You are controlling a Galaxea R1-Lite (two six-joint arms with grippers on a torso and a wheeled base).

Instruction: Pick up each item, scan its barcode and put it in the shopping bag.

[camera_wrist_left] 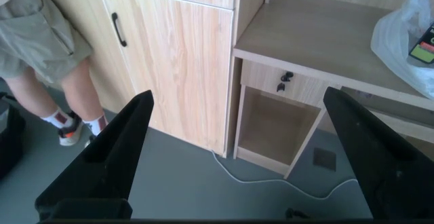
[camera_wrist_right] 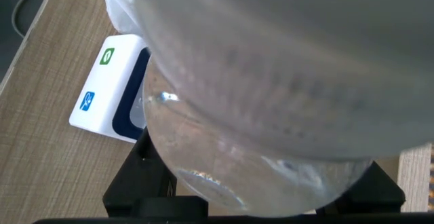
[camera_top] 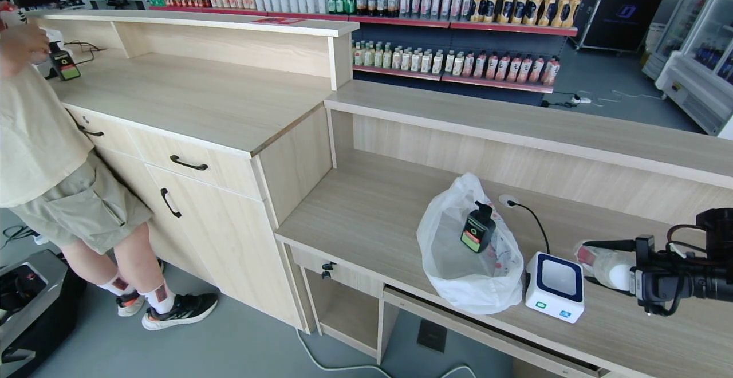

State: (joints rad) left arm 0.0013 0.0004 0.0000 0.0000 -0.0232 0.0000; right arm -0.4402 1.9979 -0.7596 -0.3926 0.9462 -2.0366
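Bottle [camera_top: 611,270] of clear plastic with a pale, pinkish body lies on its side in the right gripper [camera_top: 604,260], whose black fingers [camera_top: 607,244] are clamped on it above the lower wooden counter [camera_top: 372,217], just right of the barcode scanner [camera_top: 554,286]. In the right wrist view the bottle [camera_wrist_right: 271,102] sits close over the scanner [camera_wrist_right: 102,95], a white box with a dark blue window. A white plastic shopping bag [camera_top: 458,275] stands open just left of the scanner, and inside it a black pump bottle [camera_top: 478,230] with a green and red label stands upright. A black cable [camera_top: 535,223] runs from a grommet on the counter behind the scanner. The left gripper [camera_wrist_left: 237,98] hangs off the near left of the counter, above the grey floor [camera_wrist_left: 190,183], its fingers [camera_wrist_left: 108,156] spread wide apart with nothing between them.
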